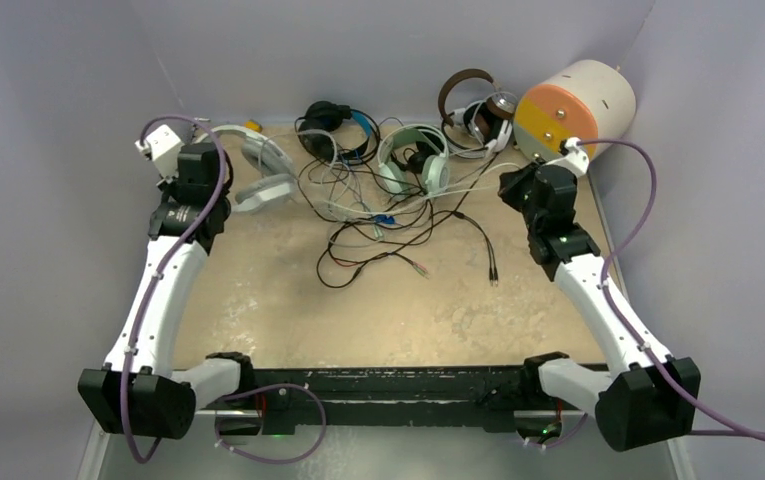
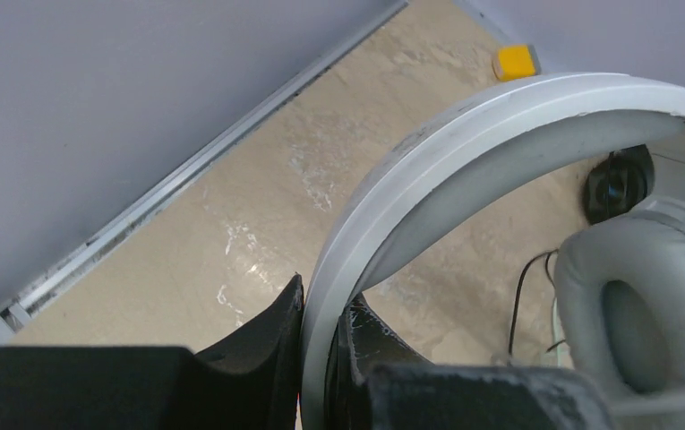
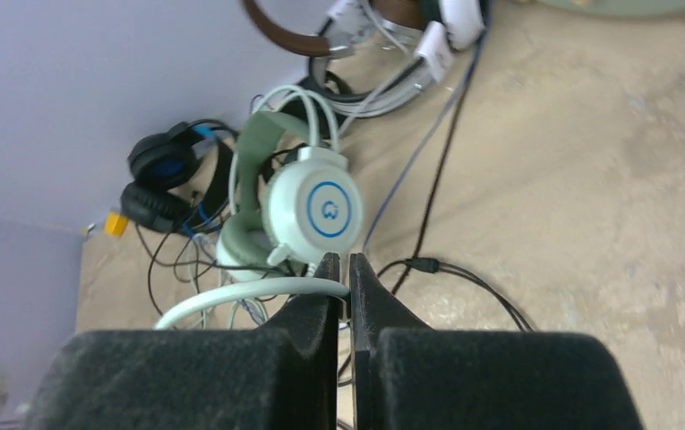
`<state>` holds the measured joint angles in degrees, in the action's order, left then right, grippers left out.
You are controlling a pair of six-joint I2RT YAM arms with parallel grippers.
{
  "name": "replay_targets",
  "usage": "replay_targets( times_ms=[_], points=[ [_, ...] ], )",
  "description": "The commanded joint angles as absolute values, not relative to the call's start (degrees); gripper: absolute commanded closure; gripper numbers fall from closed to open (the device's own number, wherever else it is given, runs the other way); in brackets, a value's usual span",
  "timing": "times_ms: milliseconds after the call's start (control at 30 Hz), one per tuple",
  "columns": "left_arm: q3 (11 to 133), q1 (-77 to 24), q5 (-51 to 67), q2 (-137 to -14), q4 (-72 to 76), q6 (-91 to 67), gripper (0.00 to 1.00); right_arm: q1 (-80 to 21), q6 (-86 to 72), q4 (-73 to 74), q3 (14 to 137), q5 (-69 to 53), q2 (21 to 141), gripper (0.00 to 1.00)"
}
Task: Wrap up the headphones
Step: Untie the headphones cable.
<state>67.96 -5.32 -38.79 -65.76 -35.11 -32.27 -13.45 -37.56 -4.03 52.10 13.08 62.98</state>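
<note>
**A:** Left tool?

**B:** My left gripper (image 2: 323,300) was clamped on the headband of the white-grey headset (image 2: 500,116), at the table's (image 1: 358,320) far left. Its ear pad sat just right of the fingers. A yellow block (image 2: 514,61) lay behind it, by the wall.

**A:** Right?

**B:** My right gripper (image 3: 342,264) had its jaws pressed together, pinching a pale cable (image 3: 231,296) that ran off toward the mint-green headset (image 3: 316,210).

**A:** Anything in the way?

**B:** A dark cable tangle (image 1: 388,235) sprawled between my arms. The black-and-blue headset (image 1: 338,125) lay between the white-grey and mint ones. The brown headset (image 1: 458,80) and black-and-white headset (image 1: 483,125) sat just beside the cream cylinder (image 1: 578,105), right behind my right gripper.
</note>
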Motion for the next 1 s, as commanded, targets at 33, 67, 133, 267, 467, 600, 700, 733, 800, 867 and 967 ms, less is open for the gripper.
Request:
replay_targets(
  times_ms=[33,67,133,267,467,600,700,733,800,867,967],
  points=[
    [72.2,-0.8,-39.6,-63.4,-37.4,-49.7,1.00,-9.6,-48.3,3.0,54.2,17.6,63.8,1.00],
    [72.1,-0.1,-39.4,-62.6,-37.4,-51.3,1.00,-8.4,-49.5,5.3,55.0,17.8,64.6,1.00],
    [72.4,2.4,-40.5,-61.1,-38.1,-54.3,1.00,-4.7,-53.7,11.4,57.2,18.1,66.5,1.00],
    [73.6,5.2,-48.4,-57.3,-41.4,-60.1,1.00,3.7,-55.8,18.2,61.1,16.2,69.3,1.00],
    [69.2,5.2,-53.0,-51.4,-36.4,-60.0,1.00,4.3,-47.4,15.5,63.9,12.5,70.4,0.88],
    [66.9,5.2,-44.4,-49.8,-30.0,-51.8,1.00,4.1,-36.7,10.8,65.7,1.8,72.0,0.34],
    [65.0,5.2,-36.8,-48.2,-25.1,-47.1,1.00,0.0,-29.9,13.5,69.7,-0.8,74.9,0.20],
    [64.7,5.2,-35.4,-47.8,-24.7,-47.0,1.00,-3.3,-27.8,15.0,71.2,1.5,75.8,0.16],
    [64.3,5.2,-32.7,-46.9,-23.9,-46.5,1.00,-9.0,-23.6,15.3,72.2,4.4,77.0,0.14],
    [64.2,5.2,-30.9,-46.2,-23.6,-46.2,1.00,-12.8,-22.4,13.9,71.6,3.8,78.0,0.13],
    [64.3,5.2,-28.5,-45.0,-23.3,-45.9,1.00,-17.8,-20.7,11.1,70.7,1.4,80.0,0.11]
  ],
)
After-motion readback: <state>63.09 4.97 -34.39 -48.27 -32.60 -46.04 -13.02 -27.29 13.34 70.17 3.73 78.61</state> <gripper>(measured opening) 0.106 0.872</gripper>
